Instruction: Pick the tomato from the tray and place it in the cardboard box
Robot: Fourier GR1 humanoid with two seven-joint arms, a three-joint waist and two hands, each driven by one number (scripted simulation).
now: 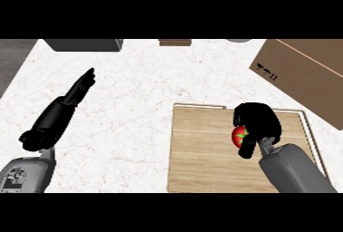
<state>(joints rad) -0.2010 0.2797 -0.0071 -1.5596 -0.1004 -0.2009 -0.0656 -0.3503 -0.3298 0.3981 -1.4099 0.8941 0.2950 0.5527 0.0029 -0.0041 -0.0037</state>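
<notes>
Tomato sits over the tray's right half, and the right hand is curled round it: the grasp step. Next it must lift and travel to the cardboard box beyond the tray's far right corner. Left hand rests straight-fingered over the counter, well apart.

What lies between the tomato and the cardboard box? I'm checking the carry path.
In the head view, only the wooden tray and bare counter separate tomato from cardboard box.

White marbled worktop; grey floor strip left of it; dark grey block, small brown item at its far edge.
</notes>
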